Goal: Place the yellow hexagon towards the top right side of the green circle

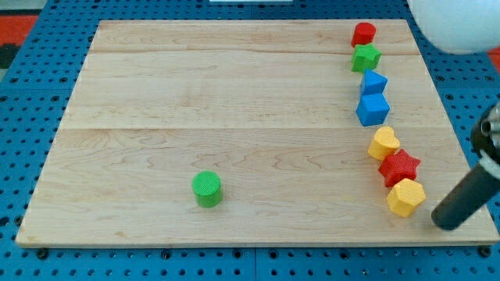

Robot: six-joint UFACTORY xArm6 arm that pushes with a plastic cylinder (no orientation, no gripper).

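The yellow hexagon (405,197) lies near the board's lower right, at the bottom end of a column of blocks. The green circle (207,189) stands alone at the lower middle-left of the board, far to the hexagon's left. My tip (444,222) is at the board's right edge, just right of and slightly below the yellow hexagon, a small gap apart from it. The dark rod rises from it toward the view's right edge.
Above the hexagon the column holds a red star (400,165), a second yellow block (383,144), a blue cube (373,109), a smaller blue block (373,82), a green star (366,57) and a red circle (363,33). A white round object (457,23) fills the top right corner.
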